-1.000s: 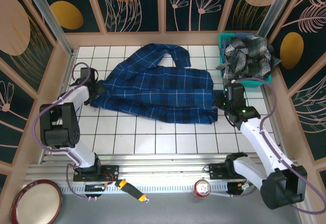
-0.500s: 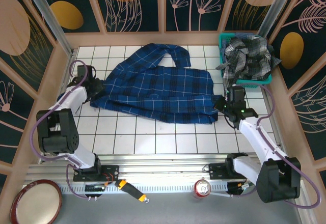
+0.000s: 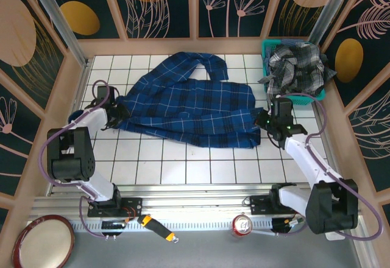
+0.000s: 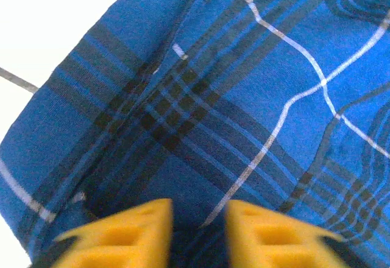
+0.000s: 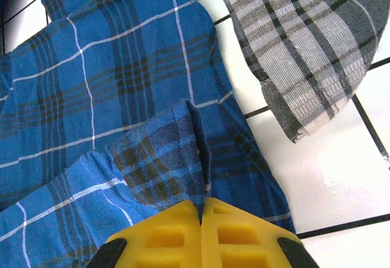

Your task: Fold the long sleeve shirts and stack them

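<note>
The navy-blue plaid long sleeve shirt (image 3: 189, 106) lies spread across the middle of the white tiled table, one sleeve curling toward the back. My left gripper (image 3: 116, 112) is low at its left edge; in the left wrist view its yellow fingertips (image 4: 198, 219) stand close together with blue cloth (image 4: 244, 97) filling the narrow gap. My right gripper (image 3: 263, 122) is shut on a raised fold at the shirt's right corner (image 5: 183, 152), fingertips (image 5: 201, 210) pressed together. The grey checked shirt (image 3: 295, 67) is heaped in the basket, a flap (image 5: 304, 42) hanging over the tiles.
The teal mesh basket (image 3: 304, 99) stands in the back right corner. Wooden walls enclose the table (image 3: 201, 164) on three sides. In front of the arm bases lie a screwdriver (image 3: 155, 226), a drink can (image 3: 242, 224) and a red-rimmed plate (image 3: 42, 240).
The left gripper's jaws have narrowed onto the shirt's left edge after shifting around there. The right gripper has stayed about where it was with the shirt's corner still pinched.
</note>
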Controlling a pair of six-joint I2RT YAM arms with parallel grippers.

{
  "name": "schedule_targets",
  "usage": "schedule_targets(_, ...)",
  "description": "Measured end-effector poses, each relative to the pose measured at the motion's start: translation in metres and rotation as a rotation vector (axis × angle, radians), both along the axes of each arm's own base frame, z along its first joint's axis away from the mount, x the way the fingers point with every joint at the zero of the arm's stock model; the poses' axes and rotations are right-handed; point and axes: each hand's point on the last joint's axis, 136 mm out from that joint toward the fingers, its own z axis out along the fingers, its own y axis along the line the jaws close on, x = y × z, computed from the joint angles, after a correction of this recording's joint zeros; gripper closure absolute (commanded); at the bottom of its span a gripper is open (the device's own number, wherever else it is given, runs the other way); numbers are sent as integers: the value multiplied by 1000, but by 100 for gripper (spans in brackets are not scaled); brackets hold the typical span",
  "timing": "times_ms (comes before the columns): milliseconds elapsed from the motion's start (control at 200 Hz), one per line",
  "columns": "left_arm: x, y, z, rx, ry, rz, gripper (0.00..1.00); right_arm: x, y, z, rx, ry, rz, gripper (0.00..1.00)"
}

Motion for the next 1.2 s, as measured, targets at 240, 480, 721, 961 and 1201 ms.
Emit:
schedule_targets(240,21,3,24,14,-53,0,100,30,2,35,-27,-68,17,100)
schedule_targets(480,26,11,30,48,-70,42,100,79,-12,105,-41,-286,14,100)
schedule_targets(721,-4,21,-9,83,25,97,100,58,-3,26,-15,-196,83,85)
schedule_targets(961,-25,36,-28,135,85,155,79,-9,-12,-22,-14,-41,60,42)
schedule_targets(1201,-26,40,-29,151,85,174,74,-5,-7,17,13,-119,58,34)
